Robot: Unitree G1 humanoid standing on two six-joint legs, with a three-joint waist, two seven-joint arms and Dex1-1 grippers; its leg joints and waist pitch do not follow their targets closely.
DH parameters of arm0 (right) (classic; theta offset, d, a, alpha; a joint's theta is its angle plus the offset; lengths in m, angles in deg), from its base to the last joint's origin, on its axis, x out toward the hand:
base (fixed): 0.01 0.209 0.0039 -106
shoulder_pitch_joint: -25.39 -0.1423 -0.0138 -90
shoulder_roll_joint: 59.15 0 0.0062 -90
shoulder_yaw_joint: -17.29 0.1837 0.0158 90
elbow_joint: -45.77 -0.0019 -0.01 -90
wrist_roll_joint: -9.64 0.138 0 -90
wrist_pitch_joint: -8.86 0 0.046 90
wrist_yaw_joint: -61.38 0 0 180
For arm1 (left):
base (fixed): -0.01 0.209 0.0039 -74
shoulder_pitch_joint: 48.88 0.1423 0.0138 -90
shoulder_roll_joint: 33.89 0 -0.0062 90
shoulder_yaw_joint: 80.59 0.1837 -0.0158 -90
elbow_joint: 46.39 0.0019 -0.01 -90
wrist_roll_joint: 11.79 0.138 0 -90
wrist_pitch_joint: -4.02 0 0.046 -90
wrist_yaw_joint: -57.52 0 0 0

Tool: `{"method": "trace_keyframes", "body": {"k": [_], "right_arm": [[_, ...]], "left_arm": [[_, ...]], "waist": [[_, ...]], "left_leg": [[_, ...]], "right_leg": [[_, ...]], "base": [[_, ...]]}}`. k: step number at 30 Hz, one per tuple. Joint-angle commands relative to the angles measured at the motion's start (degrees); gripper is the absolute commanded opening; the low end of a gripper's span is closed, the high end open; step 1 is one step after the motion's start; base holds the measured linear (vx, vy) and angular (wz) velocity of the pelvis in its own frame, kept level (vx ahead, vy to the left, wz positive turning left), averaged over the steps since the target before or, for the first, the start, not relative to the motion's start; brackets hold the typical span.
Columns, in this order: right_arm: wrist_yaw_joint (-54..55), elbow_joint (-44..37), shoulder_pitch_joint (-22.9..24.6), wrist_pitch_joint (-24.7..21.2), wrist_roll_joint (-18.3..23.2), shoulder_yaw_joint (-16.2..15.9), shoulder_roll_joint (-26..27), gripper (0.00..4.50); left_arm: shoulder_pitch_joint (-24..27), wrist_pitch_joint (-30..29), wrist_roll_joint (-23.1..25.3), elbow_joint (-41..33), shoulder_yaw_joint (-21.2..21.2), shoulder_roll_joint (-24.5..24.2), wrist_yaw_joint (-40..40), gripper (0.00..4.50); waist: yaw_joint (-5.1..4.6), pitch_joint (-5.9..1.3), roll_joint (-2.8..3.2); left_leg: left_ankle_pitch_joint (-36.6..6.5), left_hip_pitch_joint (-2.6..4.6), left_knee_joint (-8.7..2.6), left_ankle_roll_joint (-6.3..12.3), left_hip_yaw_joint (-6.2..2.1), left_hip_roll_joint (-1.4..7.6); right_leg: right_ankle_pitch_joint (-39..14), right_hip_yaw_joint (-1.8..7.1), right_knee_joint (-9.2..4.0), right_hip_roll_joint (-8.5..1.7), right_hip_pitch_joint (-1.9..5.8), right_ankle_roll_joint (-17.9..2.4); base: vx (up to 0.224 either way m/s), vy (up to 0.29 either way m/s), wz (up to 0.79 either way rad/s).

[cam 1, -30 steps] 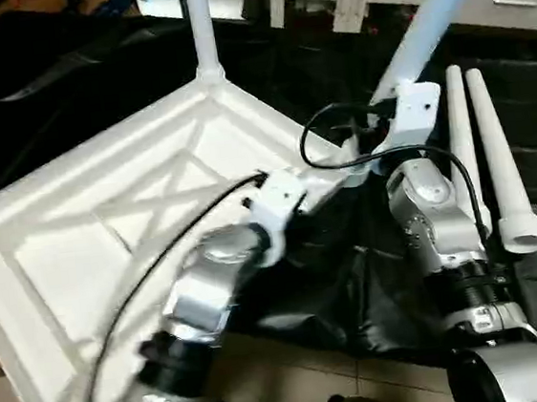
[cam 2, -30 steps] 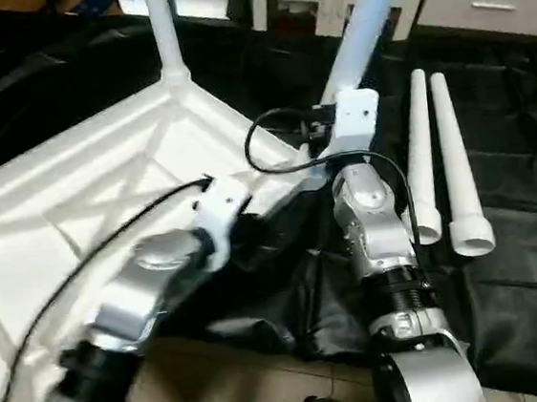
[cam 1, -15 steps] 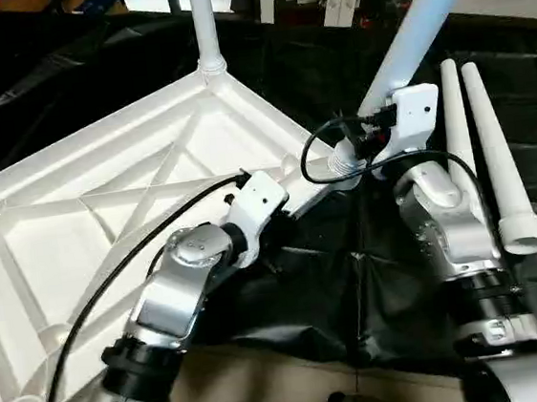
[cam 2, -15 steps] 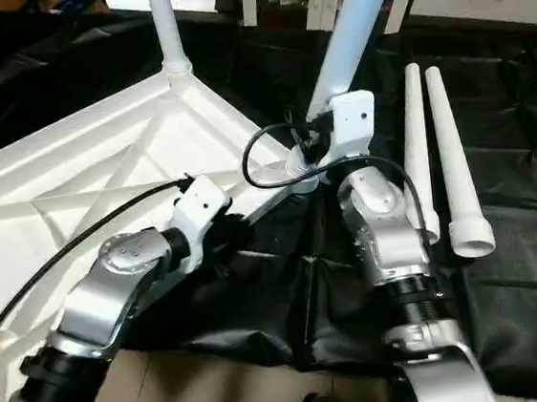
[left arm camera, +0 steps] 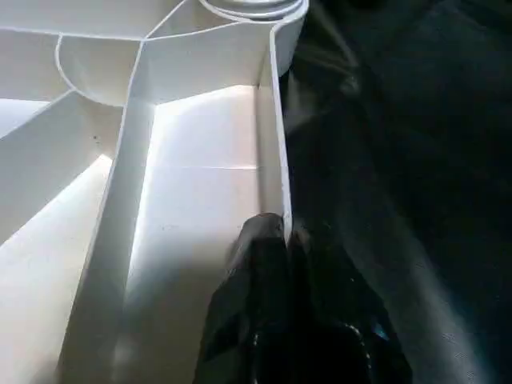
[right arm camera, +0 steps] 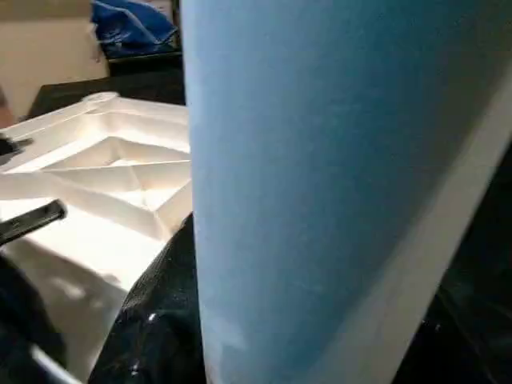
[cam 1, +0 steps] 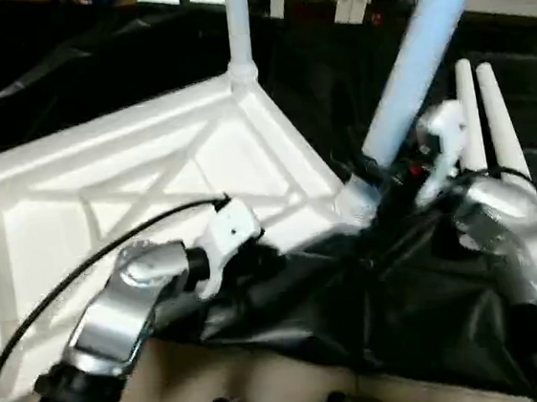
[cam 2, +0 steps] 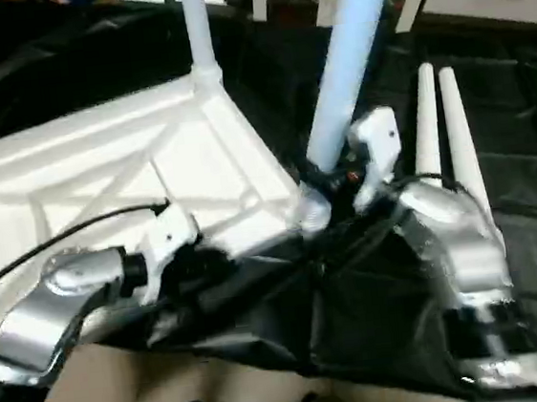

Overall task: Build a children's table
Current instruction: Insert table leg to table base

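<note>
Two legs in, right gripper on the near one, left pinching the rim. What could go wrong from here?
The near leg leans in its socket; pushing with the right gripper could jam or pop it. The left gripper pinches only the thin rim of the tabletop, which may slip. The loose legs beside the right arm could get knocked away.

**Upturned tabletop, two legs fitted, two loose**

The white tabletop (cam 1: 150, 175) lies ribbed underside up across the frame's left and centre. One leg (cam 1: 238, 22) stands in its far corner socket; a second leg (cam 1: 417, 61) leans from the near-right corner socket. Two loose legs (cam 1: 478, 112) lie side by side at right.
</note>
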Motion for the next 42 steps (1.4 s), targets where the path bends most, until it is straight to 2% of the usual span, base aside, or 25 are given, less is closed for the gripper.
{"method": "trace_keyframes", "body": {"k": [1, 4, 7, 11, 15, 16, 18, 21, 24, 25, 27, 28, 29, 33, 35, 38, 42], "right_arm": [[-0.79, 5.15, 5.27, -4.89, -4.04, -5.73, -0.55, 1.79], [-0.58, 3.73, 6.86, -4.47, -3.87, -5.76, -0.90, 1.79], [-0.77, 2.45, 8.12, -4.17, -4.15, -6.58, -1.18, 1.79], [-0.56, 0.79, 10.59, -1.05, -7.52, -9.14, -1.32, 1.79], [0.52, 0.44, 12.49, 0.68, -8.29, -9.78, -0.53, 1.79], [0.70, 0.52, 13.02, 2.01, -9.17, -10.33, -0.64, 1.79], [0.91, 0.58, 13.52, 2.75, -9.60, -10.63, -0.56, 1.79], [1.81, 1.04, 14.71, 3.44, -9.25, -10.06, 0.43, 1.79], [2.89, 1.95, 15.80, 3.34, -8.42, -8.36, 1.73, 1.79], [3.17, 2.02, 15.95, 3.03, -7.86, -7.68, 2.06, 1.79], [3.89, 2.28, 15.87, 1.83, -6.07, -5.78, 2.80, 1.79], [4.92, 2.92, 15.48, 0.55, -4.17, -3.60, 3.59, 1.79], [5.41, 3.43, 15.24, 0.09, -3.51, -2.68, 3.88, 1.79], [6.13, 4.84, 15.02, -0.80, -2.35, -0.97, 3.94, 1.79], [6.08, 5.00, 15.16, -1.12, -2.17, -0.80, 3.74, 1.79], [4.06, 4.43, 16.74, -0.94, -3.64, -2.38, 2.05, 1.79], [3.78, 3.83, 17.28, -0.78, -3.62, -2.32, 1.94, 1.79]], "left_arm": [[0.58, 0.99, -2.48, -1.95, 5.56, 0.85, -5.55, 0.00], [0.52, 1.68, -1.85, -1.20, 5.13, 1.25, -4.32, 0.00], [0.58, 1.85, -1.70, -1.05, 5.09, 1.28, -4.30, 0.00], [0.47, 1.75, -1.61, -0.74, 5.18, 1.74, -2.92, 0.00], [-0.07, 2.09, -0.99, 0.28, 4.73, 2.53, -1.23, 0.00], [-0.17, 2.21, -0.89, 0.46, 4.65, 2.64, -1.01, 0.00], [-0.21, 2.17, -0.91, 0.49, 4.61, 2.70, -0.93, 0.00], [-0.17, 2.01, -1.03, 0.38, 4.69, 2.77, -0.95, 0.00], [0.00, 1.88, -1.07, 0.17, 4.82, 2.91, -1.15, 0.00], [0.02, 1.90, -1.15, 0.18, 4.85, 2.91, -1.28, 0.00], [0.04, 1.90, -1.30, 0.19, 4.84, 2.86, -1.50, 0.00], [0.01, 1.98, -1.37, 0.25, 4.83, 2.77, -1.67, 0.00], [-0.01, 2.01, -1.40, 0.29, 4.80, 2.77, -1.70, 0.00], [-0.09, 2.04, -1.48, 0.36, 4.77, 2.83, -1.71, 0.00], [-0.11, 2.08, -1.48, 0.38, 4.77, 2.84, -1.69, 0.00], [0.01, 2.14, -1.45, 0.33, 4.83, 2.88, -1.65, 0.00], [0.02, 2.21, -1.41, 0.42, 4.79, 2.97, -1.52, 0.00]], "waist": [[-0.04, -1.53, 0.46], [0.16, -1.40, 0.52], [0.37, -1.53, 0.62], [0.83, -1.45, 0.43], [1.01, -1.21, 0.34], [1.13, -1.12, 0.38], [1.07, -1.06, 0.32], [1.13, -1.19, 0.38], [1.12, -1.30, 0.38], [1.17, -1.39, 0.54], [1.15, -1.32, 0.49], [1.21, -1.46, 0.64], [1.15, -1.48, 0.56], [1.19, -1.50, 0.62], [1.28, -1.57, 0.62], [1.38, -1.64, 0.59], [1.48, -1.63, 0.52]], "left_leg": [[-5.20, 1.28, -2.69, 5.78, 0.07, 2.19], [-7.38, 1.41, -2.94, 4.20, 0.02, 2.31], [-6.49, 1.51, -2.83, 3.77, 0.04, 2.25], [-5.83, 1.46, -2.74, 3.98, 0.16, 2.18], [-8.83, 1.65, -3.04, 2.81, 0.13, 2.30], [-10.88, 1.71, -3.29, 1.98, 0.04, 2.36], [-12.02, 1.65, -3.44, 1.48, -0.04, 2.34], [-12.05, 1.70, -3.42, 1.18, -0.04, 2.33], [-11.12, 1.61, -3.37, 1.33, -0.06, 2.25], [-11.15, 1.67, -3.36, 1.29, -0.07, 2.26], [-11.75, 1.66, -3.43, 1.35, -0.07, 2.29], [-12.08, 1.73, -3.47, 1.29, -0.09, 2.33], [-12.08, 1.69, -3.46, 1.32, -0.09, 2.32], [-11.64, 1.69, -3.40, 1.24, -0.05, 2.29], [-11.03, 1.72, -3.35, 1.19, -0.06, 2.31], [-10.10, 1.77, -3.24, 1.35, 0.02, 2.24], [-10.53, 1.72, -3.27, 1.44, 0.01, 2.25]], "right_leg": [[6.83, 2.05, -2.39, -2.74, 1.70, -16.08], [2.15, 2.13, -2.77, -2.81, 1.62, -15.54], [2.78, 2.16, -2.63, -2.74, 1.66, -15.19], [4.39, 2.19, -2.58, -2.77, 1.73, -14.94], [-0.80, 2.28, -3.01, -2.86, 1.53, -14.06], [-3.84, 2.33, -3.26, -2.93, 1.42, -13.40], [-5.35, 2.34, -3.36, -2.89, 1.39, -12.97], [-4.82, 2.45, -3.40, -2.88, 1.30, -12.47], [-1.95, 2.35, -3.16, -2.71, 1.45, -12.69], [-1.78, 2.35, -3.13, -2.73, 1.48, -12.76], [-2.22, 2.36, -3.21, -2.77, 1.43, -12.80], [-2.45, 2.40, -3.20, -2.81, 1.45, -13.00], [-2.27, 2.39, -3.19, -2.79, 1.47, -13.14], [-1.55, 2.33, -3.12, -2.75, 1.47, -13.35], [-0.87, 2.31, -3.06, -2.70, 1.53, -13.37], [0.78, 2.27, -2.96, -2.66, 1.59, -13.36], [-0.24, 2.30, -3.04, -2.74, 1.65, -13.26]], "base": [[0.000, 0.000, 0.00], [0.000, 0.000, 0.00], [0.000, 0.000, 0.00], [0.000, 0.000, 0.00], [0.000, 0.000, 0.00], [0.000, 0.000, 0.00], [0.000, 0.000, 0.00], [0.000, 0.000, 0.00], [0.000, 0.000, 0.00], [0.000, 0.000, 0.00], [0.000, 0.000, 0.00], [0.000, 0.000, 0.00], [0.000, 0.000, 0.00], [0.000, 0.000, 0.00], [0.000, 0.000, 0.00], [0.000, 0.000, 0.00], [0.000, 0.000, 0.00]]}}
